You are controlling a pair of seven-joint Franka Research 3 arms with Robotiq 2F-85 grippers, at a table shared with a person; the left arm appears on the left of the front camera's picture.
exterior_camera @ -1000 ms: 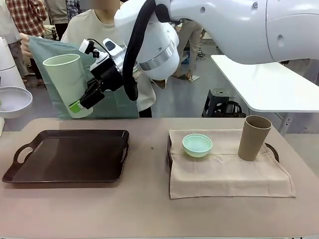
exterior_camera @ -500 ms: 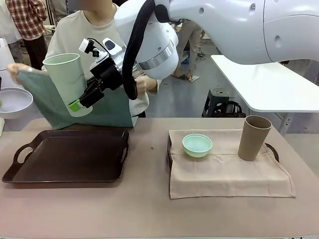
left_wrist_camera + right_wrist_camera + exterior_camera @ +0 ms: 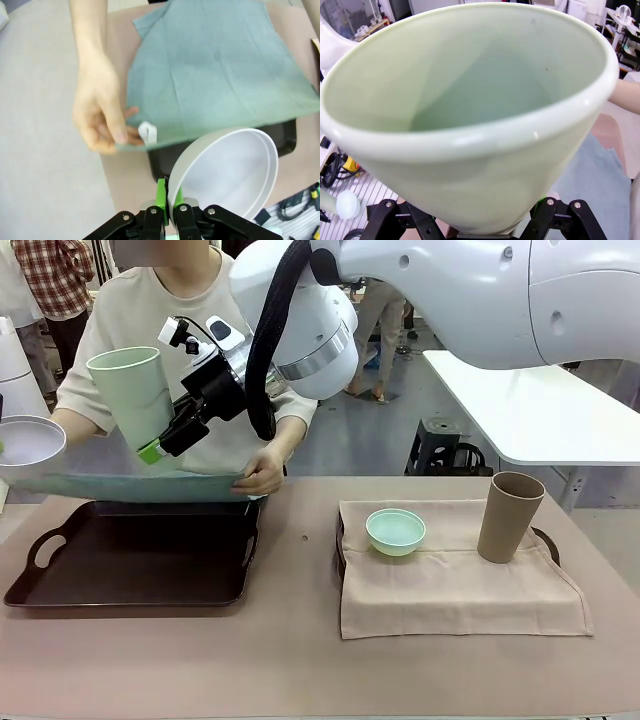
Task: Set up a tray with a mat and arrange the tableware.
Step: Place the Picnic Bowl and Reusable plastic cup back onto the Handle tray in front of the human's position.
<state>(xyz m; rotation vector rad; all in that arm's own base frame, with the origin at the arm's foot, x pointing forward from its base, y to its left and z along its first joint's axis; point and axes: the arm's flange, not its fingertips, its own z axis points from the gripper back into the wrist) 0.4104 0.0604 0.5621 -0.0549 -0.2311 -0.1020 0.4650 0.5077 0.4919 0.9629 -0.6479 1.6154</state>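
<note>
The right hand [image 3: 158, 452] grips the empty pale green cup [image 3: 132, 400] above the dark tray [image 3: 140, 552]; the left hand [image 3: 170, 209] pinches the empty white bowl [image 3: 227, 170]. Mint bowl [image 3: 395, 531] and brown cup [image 3: 509, 517] sit on the beige mat [image 3: 455, 585].

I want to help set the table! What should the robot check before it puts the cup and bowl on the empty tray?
1. Green cloth flat on the dark tray: not ok, the person's hand holds it above the tray.
2. Right gripper holding the pale green cup: ok.
3. Left gripper pinching the white bowl: ok.
4. Cup upright: ok, nearly.
5. Hand clear of the tray: not ok.
</note>
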